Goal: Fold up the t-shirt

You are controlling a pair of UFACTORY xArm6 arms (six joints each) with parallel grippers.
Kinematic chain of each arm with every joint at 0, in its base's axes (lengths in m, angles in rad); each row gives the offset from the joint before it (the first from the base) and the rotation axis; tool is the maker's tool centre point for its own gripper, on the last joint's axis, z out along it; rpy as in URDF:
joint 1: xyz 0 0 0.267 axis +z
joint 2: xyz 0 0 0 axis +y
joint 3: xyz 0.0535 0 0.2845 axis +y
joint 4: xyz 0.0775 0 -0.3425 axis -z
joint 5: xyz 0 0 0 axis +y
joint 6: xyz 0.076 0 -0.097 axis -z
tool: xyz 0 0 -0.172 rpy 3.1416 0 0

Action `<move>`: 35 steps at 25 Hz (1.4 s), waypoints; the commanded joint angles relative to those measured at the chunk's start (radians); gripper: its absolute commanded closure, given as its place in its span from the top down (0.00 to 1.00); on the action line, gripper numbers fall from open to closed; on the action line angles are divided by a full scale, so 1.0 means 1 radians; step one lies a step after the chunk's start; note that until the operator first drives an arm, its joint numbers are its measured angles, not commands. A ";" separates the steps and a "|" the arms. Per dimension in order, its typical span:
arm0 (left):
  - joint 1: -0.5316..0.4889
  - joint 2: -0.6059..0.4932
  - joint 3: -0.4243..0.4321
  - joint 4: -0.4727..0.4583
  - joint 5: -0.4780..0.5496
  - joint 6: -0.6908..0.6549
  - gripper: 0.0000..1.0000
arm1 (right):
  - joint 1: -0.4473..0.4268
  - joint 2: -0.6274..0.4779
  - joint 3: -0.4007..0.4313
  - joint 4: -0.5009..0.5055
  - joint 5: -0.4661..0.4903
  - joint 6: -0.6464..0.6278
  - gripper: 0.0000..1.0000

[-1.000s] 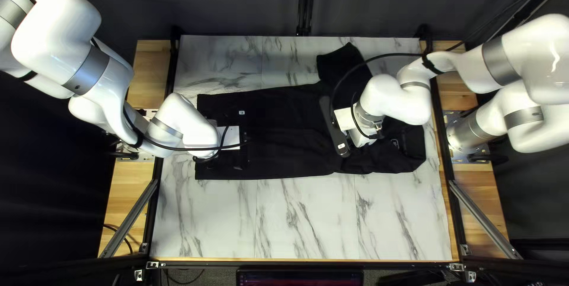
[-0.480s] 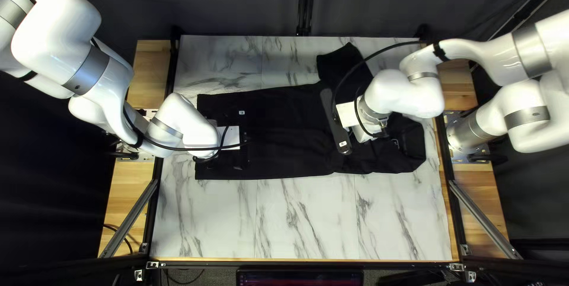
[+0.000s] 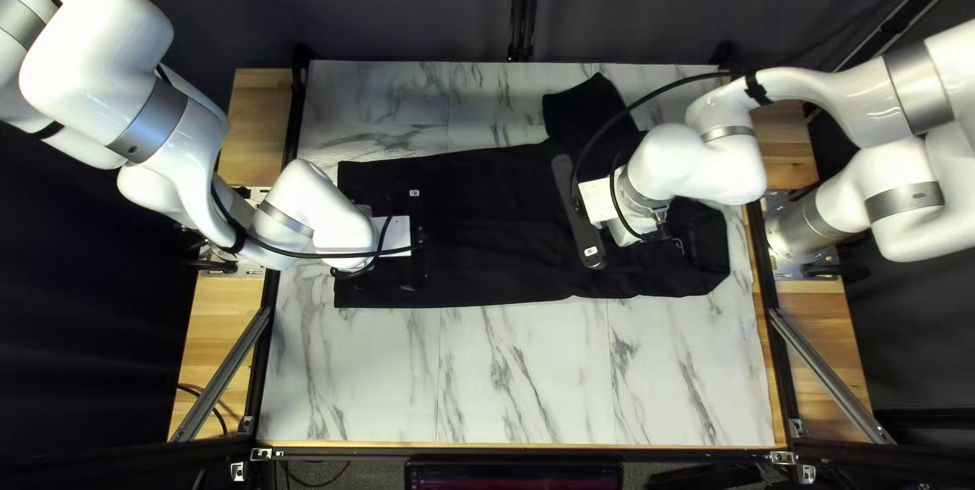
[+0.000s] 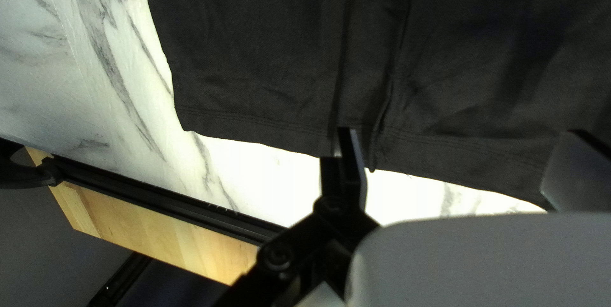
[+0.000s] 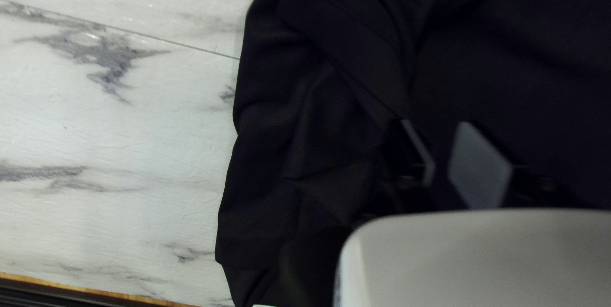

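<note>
The t-shirt (image 3: 488, 256) is laid lengthwise across the table (image 3: 528, 378), its body drawn into a long, narrow band; from this, the first lengthwise fold is judged to be partly or wholly made. One sleeve (image 3: 584, 109) is left sticking out toward the far edge, and the cloth by the right arm is rumpled. The sleeve, it seems, has yet to be tucked in, the rumples smoothed and the length folded up.

By the left pincer (image 4: 461, 132), whose fingers are spread wide with nothing clamped, the hem (image 4: 254, 130) is seen just ahead, one finger being placed near a crease in it. Whether the cloth is touched there cannot be told.

The right pincer (image 5: 439, 132) is held over the shoulder end, its fingers parted by a smaller gap and no cloth seen gripped. Creased folds (image 5: 331, 110) are spread beside it; its height above them cannot be judged.
</note>
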 commanded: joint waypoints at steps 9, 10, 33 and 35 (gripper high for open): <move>0.000 0.000 0.000 0.000 0.000 0.000 1.00 | -0.049 0.158 -0.046 0.066 -0.027 -0.263 1.00; 0.000 0.000 0.000 0.000 0.000 0.000 1.00 | -0.052 0.176 -0.054 0.068 -0.027 -0.279 1.00; 0.000 0.000 0.000 0.000 0.000 0.000 1.00 | 0.000 0.147 -0.112 0.014 0.032 -0.210 0.00; 0.000 0.000 0.000 0.000 0.000 0.000 1.00 | -0.017 0.123 -0.098 0.007 0.034 -0.197 0.00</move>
